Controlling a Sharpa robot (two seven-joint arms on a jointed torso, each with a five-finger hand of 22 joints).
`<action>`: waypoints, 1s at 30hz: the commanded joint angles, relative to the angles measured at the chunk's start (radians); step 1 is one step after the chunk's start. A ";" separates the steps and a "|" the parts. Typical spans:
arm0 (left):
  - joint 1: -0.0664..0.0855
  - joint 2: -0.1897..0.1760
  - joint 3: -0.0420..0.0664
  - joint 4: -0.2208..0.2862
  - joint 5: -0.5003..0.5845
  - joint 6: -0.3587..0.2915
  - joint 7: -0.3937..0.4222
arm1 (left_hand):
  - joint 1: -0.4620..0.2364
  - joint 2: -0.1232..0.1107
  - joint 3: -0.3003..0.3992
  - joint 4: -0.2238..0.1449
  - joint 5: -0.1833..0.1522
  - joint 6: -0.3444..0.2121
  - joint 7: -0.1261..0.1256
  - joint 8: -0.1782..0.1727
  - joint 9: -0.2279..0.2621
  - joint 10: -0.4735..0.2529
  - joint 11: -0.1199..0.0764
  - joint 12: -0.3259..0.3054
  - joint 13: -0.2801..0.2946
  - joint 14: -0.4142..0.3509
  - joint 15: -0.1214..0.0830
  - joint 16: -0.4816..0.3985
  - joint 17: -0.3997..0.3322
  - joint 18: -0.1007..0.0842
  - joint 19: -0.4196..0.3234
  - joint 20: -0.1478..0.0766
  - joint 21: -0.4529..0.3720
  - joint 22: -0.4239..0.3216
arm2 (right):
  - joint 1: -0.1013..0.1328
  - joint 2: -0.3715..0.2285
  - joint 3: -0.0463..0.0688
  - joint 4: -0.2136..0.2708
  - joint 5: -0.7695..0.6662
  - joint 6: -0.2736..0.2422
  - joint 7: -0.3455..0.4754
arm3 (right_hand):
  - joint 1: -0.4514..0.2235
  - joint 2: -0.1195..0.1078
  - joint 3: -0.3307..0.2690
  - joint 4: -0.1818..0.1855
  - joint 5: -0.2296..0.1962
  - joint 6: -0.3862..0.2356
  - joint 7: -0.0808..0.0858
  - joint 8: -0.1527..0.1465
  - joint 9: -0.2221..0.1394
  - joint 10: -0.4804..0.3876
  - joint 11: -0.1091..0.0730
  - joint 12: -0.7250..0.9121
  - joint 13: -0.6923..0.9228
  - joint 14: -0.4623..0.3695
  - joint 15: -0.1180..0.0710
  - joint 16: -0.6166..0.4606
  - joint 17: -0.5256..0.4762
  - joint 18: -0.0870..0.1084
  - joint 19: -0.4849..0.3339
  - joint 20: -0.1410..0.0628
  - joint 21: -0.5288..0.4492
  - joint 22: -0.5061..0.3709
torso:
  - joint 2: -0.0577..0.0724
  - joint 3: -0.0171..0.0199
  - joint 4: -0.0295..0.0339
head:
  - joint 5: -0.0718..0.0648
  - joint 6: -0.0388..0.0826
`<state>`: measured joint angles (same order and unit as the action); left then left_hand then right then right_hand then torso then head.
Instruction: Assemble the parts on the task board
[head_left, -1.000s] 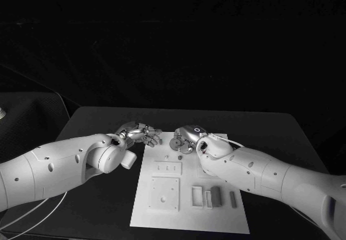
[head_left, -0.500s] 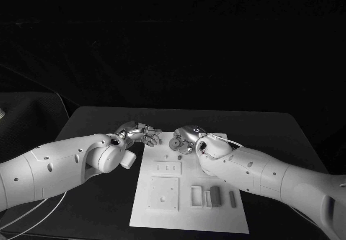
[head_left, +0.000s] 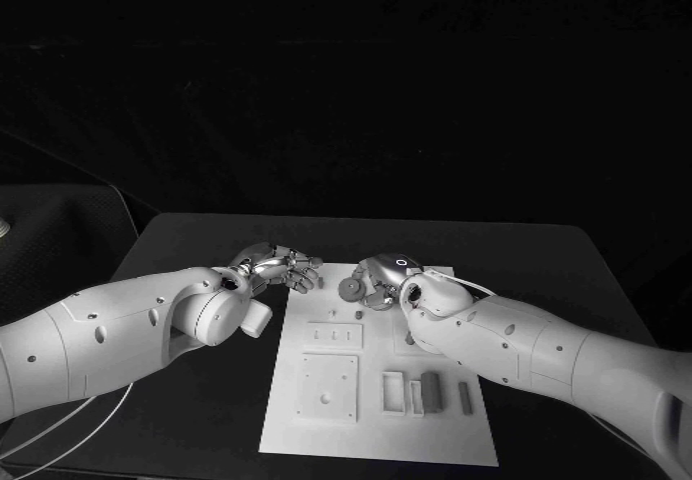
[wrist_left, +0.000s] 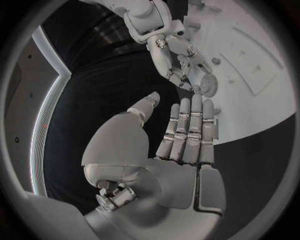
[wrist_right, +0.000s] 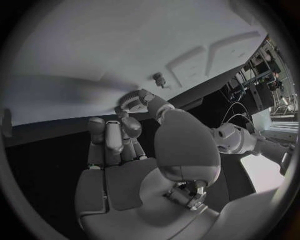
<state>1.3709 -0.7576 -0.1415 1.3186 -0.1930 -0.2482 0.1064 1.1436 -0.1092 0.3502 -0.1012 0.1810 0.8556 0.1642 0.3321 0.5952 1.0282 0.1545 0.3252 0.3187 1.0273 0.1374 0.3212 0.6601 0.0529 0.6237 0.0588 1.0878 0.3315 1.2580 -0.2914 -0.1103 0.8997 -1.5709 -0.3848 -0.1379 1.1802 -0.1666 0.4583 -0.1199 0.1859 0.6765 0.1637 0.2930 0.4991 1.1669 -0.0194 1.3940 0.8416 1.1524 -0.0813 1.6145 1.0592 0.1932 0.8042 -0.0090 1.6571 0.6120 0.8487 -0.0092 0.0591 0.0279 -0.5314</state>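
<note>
Gear (head_left: 351, 287) lay beside the right robot hand (head_left: 378, 283) at the task board's (head_left: 378, 440) far edge; the left robot hand (head_left: 283, 268) hovered alongside, fingers apart and holding nothing.

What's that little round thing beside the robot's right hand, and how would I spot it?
Find the white task board mid-table, then its far edge, where the right hand hovers. Lying beside its fingertips is a small gear: a toothed disc, unlike the flat rectangular pieces nearer the robot.
</note>
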 joint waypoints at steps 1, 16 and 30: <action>0.001 0.000 0.001 0.002 -0.003 0.004 0.008 | 0.002 0.006 0.001 0.000 0.003 -0.005 -0.002 -0.005 -0.001 -0.008 -0.001 -0.003 0.002 -0.007 0.001 -0.004 0.001 0.019 -0.007 -0.001 -0.005 0.001 | 0.000 -0.006 0.000 0.005 0.022 0.008 -0.001 | -0.009 0.003 -0.006 0.003 -0.001 -0.004 0.001 -0.004 -0.001 -0.004 0.000 -0.004 -0.002 -0.003 -0.001 -0.005 -0.002 0.017 0.000 0.002 0.091 -0.001 | 0.000 0.0004 -0.0010 | 0.001 -0.001; 0.001 -0.004 0.001 0.000 -0.003 0.004 0.008 | 0.001 0.007 0.001 0.000 0.003 -0.005 -0.002 -0.005 -0.001 -0.008 -0.001 -0.003 0.002 -0.007 0.002 -0.004 0.001 0.019 -0.007 -0.001 -0.005 0.001 | 0.000 -0.034 0.003 0.024 0.096 0.008 0.009 | -0.047 0.027 -0.006 0.028 -0.001 0.051 0.002 0.036 0.013 -0.001 -0.001 0.001 -0.003 0.003 -0.001 -0.002 -0.004 0.016 0.006 0.002 0.093 -0.001 | 0.000 0.0008 -0.0012 | 0.001 0.000; 0.001 -0.020 0.001 -0.039 -0.009 0.004 0.025 | 0.001 0.007 0.001 0.001 0.003 -0.005 -0.002 -0.005 -0.001 -0.008 -0.001 -0.003 0.002 -0.007 0.002 -0.004 0.001 0.018 -0.007 -0.001 -0.005 0.001 | 0.028 -0.105 0.054 0.121 0.219 0.004 0.024 | -0.064 0.025 -0.009 0.036 -0.002 0.064 0.004 0.042 0.016 0.003 -0.003 0.004 -0.003 0.006 -0.001 0.000 -0.004 0.016 0.010 0.002 0.094 -0.001 | -0.001 0.0035 -0.0046 | -0.001 0.012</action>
<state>1.3709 -0.7783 -0.1415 1.2807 -0.1950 -0.2481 0.1102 1.1436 -0.1092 0.3502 -0.1012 0.1810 0.8556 0.1642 0.3321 0.5954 1.0282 0.1545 0.3252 0.3190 1.0272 0.1374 0.3212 0.6601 0.0528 0.6238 0.0588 1.0878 0.3314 1.2861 -0.3923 -0.0565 1.0141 -1.4150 -0.3808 -0.1296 1.1252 -0.1432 0.4483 -0.0907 0.1859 0.7278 0.1589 0.3300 0.5135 1.1688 -0.0176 1.3940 0.8395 1.1537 -0.0791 1.6145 1.0566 0.1932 0.8078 -0.0053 1.6572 0.6117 0.8485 -0.0067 0.0556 0.0274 -0.5215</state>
